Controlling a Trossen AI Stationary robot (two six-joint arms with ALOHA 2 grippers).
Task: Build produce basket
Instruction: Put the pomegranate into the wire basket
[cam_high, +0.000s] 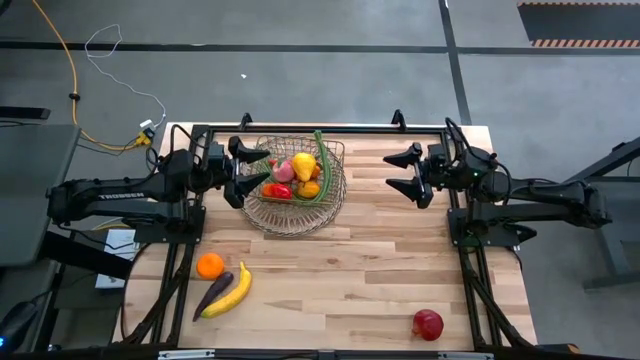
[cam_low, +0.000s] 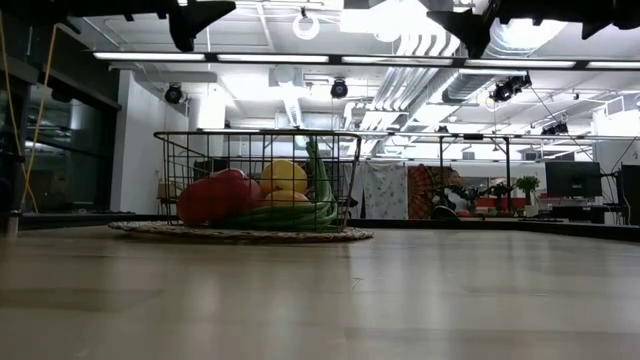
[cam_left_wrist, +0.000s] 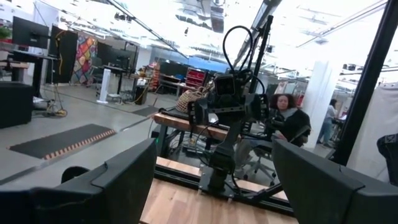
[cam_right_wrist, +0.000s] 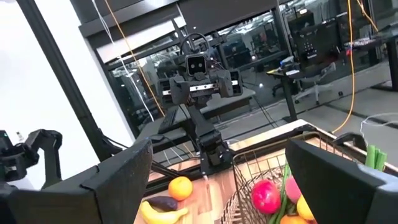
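Grippers first. Left gripper (cam_high: 257, 172) hangs over the basket's 9 o'clock rim, fingers spread wide, nothing between them; its wrist view shows both dark fingers (cam_left_wrist: 109, 180) far apart w/ only the room and the opposite arm beyond. Right gripper (cam_high: 402, 172) is at approx 3 o'clock of the basket, well apart from it, over bare wood, also wide, holding nothing; fingers (cam_right_wrist: 118, 180) splayed in its wrist view.

Basket (cam_high: 300, 215) sits at 12 o'clock on the table (cam_high: 340, 270), near the far edge, slightly left of ctr. Inside: lemon (cam_high: 303, 165) on top, red bell pepper (cam_high: 277, 190) at its 7 o'clock, an orange-coloured piece just beside at 5 o'clock (can't ID it), green beans (cam_high: 325, 170) curving along the 3 o'clock wall w/ ends poking over the rim. Low view: basket (cam_low: 200, 155) upright, a red piece at the left side, lemon behind it, beans lying low.

Outside the basket: orange (cam_high: 210, 265), eggplant (cam_high: 213, 294) and banana (cam_high: 231, 292) clustered at 8 o'clock of the table, eggplant and banana side by side, orange near them. Apple (cam_high: 428, 324) alone at 5 o'clock, near the front edge, well apart from the rest.
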